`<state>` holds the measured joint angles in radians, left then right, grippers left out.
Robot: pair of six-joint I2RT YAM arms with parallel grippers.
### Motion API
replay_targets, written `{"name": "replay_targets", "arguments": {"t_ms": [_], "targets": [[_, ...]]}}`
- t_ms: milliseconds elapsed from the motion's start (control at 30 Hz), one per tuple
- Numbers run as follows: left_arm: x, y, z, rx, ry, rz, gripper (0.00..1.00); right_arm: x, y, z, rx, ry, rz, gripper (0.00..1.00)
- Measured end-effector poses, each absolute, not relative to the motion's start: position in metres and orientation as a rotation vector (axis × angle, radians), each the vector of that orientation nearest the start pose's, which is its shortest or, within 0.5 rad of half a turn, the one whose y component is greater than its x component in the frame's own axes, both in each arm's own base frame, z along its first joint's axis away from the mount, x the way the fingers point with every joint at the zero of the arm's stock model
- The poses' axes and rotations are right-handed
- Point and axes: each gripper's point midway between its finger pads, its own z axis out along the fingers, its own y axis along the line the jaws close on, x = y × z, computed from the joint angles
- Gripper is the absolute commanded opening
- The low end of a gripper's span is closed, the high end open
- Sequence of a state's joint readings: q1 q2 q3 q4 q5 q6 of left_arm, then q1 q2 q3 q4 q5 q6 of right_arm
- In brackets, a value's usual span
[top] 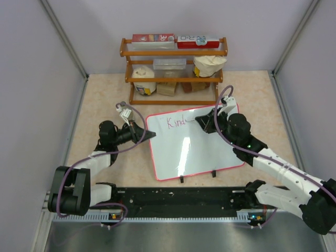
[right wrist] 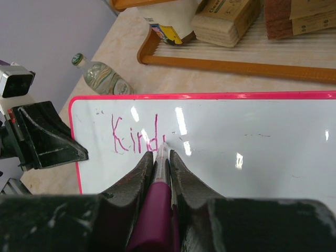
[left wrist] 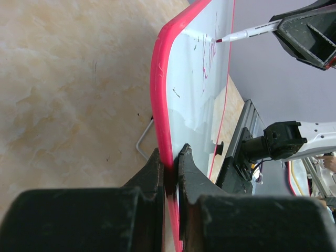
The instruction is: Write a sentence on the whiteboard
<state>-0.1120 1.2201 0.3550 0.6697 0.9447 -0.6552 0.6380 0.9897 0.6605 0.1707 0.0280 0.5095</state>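
1. The whiteboard (top: 194, 155) sits mid-table (top: 100, 100), seemingly propped on small black feet (top: 181, 179) so its face tilts toward the pen.
2. The left gripper (left wrist: 169, 160) is clenched on the red frame (left wrist: 157, 89) at the whiteboard's 9 o'clock edge, likely bracing it against the push of writing.
3. The right gripper (right wrist: 160, 157) grasps a magenta marker (right wrist: 156, 197), with its tip touching the whiteboard near the 12 o'clock edge.
4. The sentence (right wrist: 134, 139) reads only "Kind" (most of the words are not yet written), in thin pink strokes.
5. The whiteboard is glossy, rectangular and round-cornered. The table is matte, marbled beige. A wooden rack (top: 173, 52) stands at 12 o'clock.
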Motion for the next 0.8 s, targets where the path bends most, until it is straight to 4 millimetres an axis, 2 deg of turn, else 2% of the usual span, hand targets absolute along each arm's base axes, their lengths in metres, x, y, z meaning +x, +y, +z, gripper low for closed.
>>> {"name": "replay_targets", "arguments": {"t_ms": [367,800], "targets": [[0.262,-0.187,0.151,0.236,1.880,-1.364,0.00,0.275,0.229,0.225,-0.099,1.806,0.840,0.00],[0.262,-0.187,0.150,0.231,1.884,-1.363,0.00,0.278,0.229,0.224,-0.079,1.805,0.839,0.00]]}}
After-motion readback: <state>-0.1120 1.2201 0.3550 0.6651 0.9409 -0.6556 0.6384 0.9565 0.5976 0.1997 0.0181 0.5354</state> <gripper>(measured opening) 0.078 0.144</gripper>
